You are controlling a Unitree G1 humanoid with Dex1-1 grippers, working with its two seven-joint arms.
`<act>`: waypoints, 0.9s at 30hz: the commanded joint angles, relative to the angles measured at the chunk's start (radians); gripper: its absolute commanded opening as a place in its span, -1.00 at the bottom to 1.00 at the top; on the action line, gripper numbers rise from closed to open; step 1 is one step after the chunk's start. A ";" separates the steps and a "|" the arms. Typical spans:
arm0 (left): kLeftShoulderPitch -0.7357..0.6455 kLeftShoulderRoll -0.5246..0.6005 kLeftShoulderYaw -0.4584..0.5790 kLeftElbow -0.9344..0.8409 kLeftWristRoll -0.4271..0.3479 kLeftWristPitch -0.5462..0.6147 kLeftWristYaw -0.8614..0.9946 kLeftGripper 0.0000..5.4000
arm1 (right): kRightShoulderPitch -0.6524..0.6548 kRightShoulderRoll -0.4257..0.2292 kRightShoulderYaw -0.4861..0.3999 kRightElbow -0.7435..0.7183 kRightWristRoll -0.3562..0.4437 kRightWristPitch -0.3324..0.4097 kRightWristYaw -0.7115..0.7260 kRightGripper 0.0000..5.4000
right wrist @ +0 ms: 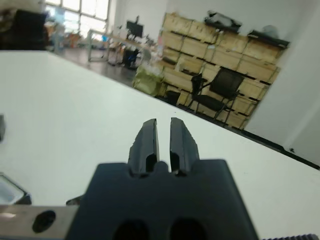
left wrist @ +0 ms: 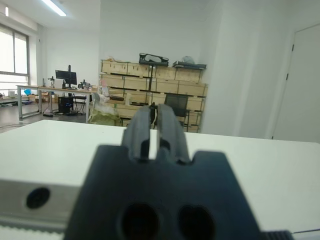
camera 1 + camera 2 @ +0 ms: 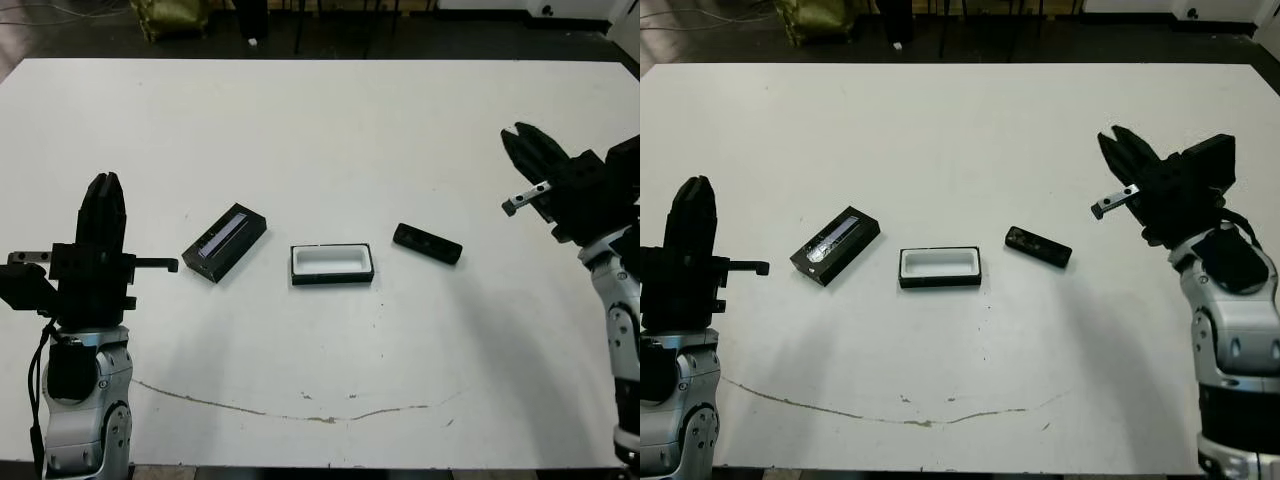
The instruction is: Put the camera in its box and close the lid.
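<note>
From the head views I see nothing done yet: the slim black camera bar (image 3: pixel 427 244) lies right of the white-lined black tray box (image 3: pixel 332 264), and the stripe-topped black lid (image 3: pixel 225 243) left of it. In the wrist views my left gripper (image 2: pixel 154 116) and right gripper (image 1: pixel 163 129) are clenched, holding nothing; the items themselves barely show there.

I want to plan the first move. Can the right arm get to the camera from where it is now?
Probably yes. The camera lies alone on the table, and nothing stands between it and the right gripper, which holds nothing.
</note>
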 commanded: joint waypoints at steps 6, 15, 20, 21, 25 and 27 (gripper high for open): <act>0.018 -0.005 -0.002 0.014 0.008 0.005 0.001 -0.99 | -0.029 -0.071 0.073 0.045 -0.038 0.038 0.099 -1.00; 0.024 -0.009 -0.004 0.004 0.017 0.011 0.009 -1.00 | -0.087 -0.156 0.168 0.137 -0.118 0.067 0.240 -0.55; 0.022 -0.010 -0.004 0.007 0.016 0.018 0.011 -1.00 | -0.106 -0.162 0.185 0.184 -0.130 0.062 0.289 -0.14; 0.023 -0.011 -0.004 0.006 0.015 0.021 0.012 -1.00 | -0.107 -0.160 0.185 0.196 -0.129 0.051 0.298 -0.06; 0.026 -0.013 -0.008 0.004 0.019 0.014 0.011 -1.00 | -0.112 -0.145 0.182 0.249 -0.111 0.018 0.339 0.27; 0.026 -0.017 -0.008 0.004 0.014 0.018 0.013 -1.00 | -0.115 -0.140 0.183 0.269 -0.111 -0.007 0.355 0.42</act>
